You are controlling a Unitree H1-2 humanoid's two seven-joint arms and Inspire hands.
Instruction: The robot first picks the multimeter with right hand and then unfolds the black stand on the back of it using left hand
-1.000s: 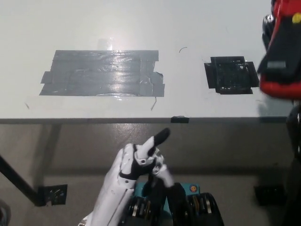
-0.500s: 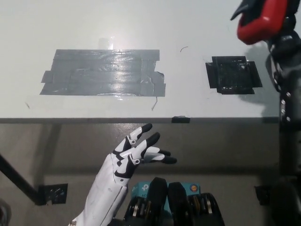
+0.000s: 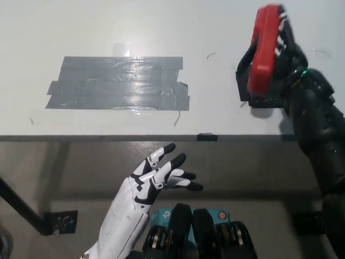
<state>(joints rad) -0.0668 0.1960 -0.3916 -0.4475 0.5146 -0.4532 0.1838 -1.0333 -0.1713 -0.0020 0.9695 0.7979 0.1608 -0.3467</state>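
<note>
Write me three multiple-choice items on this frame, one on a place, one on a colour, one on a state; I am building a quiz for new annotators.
1. Where is the multimeter?
A. lying on the grey tape patch
B. held up in the right hand above the table's right part
C. on the floor

2. What colour is the multimeter's casing?
A. red
B. yellow
C. blue

3. How is the left hand?
A. closed on the multimeter
B. flat on the table
C. open, holding nothing, in front of the table edge

Key: 1 B, the right hand grips it; 2 A, its casing shows red; 3 C, its fingers are spread.
</note>
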